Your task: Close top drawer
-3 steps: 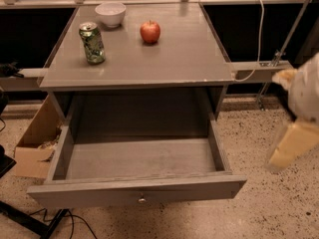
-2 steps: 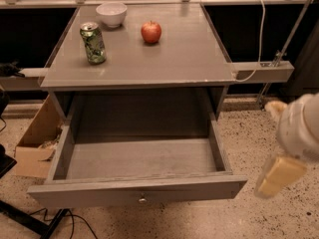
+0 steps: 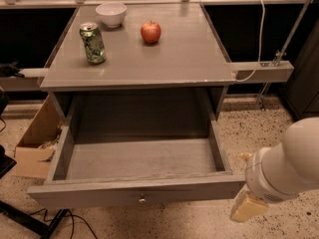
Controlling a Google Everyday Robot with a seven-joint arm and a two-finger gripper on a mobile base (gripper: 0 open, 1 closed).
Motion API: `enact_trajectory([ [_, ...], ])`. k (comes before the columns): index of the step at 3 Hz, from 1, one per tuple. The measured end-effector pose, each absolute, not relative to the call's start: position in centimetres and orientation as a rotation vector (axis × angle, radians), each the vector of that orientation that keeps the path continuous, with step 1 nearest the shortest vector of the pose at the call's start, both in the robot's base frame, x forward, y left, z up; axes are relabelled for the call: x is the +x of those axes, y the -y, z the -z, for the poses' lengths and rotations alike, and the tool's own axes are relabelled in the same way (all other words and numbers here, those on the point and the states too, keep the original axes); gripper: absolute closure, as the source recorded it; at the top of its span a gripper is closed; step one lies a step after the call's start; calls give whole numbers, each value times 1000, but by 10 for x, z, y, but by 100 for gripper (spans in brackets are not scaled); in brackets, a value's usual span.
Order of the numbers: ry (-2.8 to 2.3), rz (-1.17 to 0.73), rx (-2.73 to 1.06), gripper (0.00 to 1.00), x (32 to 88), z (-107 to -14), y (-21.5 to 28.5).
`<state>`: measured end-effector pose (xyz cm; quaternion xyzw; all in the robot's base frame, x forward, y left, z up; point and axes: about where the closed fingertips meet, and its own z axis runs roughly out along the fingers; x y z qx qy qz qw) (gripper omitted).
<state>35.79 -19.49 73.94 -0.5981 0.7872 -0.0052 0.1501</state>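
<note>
A speckled floor (image 3: 259,123) lies under a grey table (image 3: 169,59), with dark space behind; the top drawer (image 3: 89,194) stands pulled far out below the tabletop, empty, its knob (image 3: 142,199) at the middle of the front; the gripper (image 3: 248,207) hangs low at the drawer's right front corner, just beside the front panel, on the end of the white arm (image 3: 289,163) (whether the claw is open or closed I cannot tell from here). The risk, as I judge it, lies in that off-centre place; a push at the right corner alone could skew the drawer on its runners and jam it part way, or the claw could slide off the edge and strike the side wall; a hard shove might also shake the table and tip the can (image 3: 92,44) or roll the apple (image 3: 150,32). A bowl (image 3: 111,14) sits at the back of the top; a cardboard box (image 3: 35,143) stands on the floor at the left, close beside the drawer's side but not in its path; a white cable (image 3: 259,29) hangs at the right rear; nothing lies inside the drawer to block it.
</note>
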Motion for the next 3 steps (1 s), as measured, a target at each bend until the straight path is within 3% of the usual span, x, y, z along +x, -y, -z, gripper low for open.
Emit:
enact_trajectory([
  [2, -2255, -87, -1688, 65, 369, -671, 208],
  [3, -2218, -148, -1633, 96, 383, -649, 205],
])
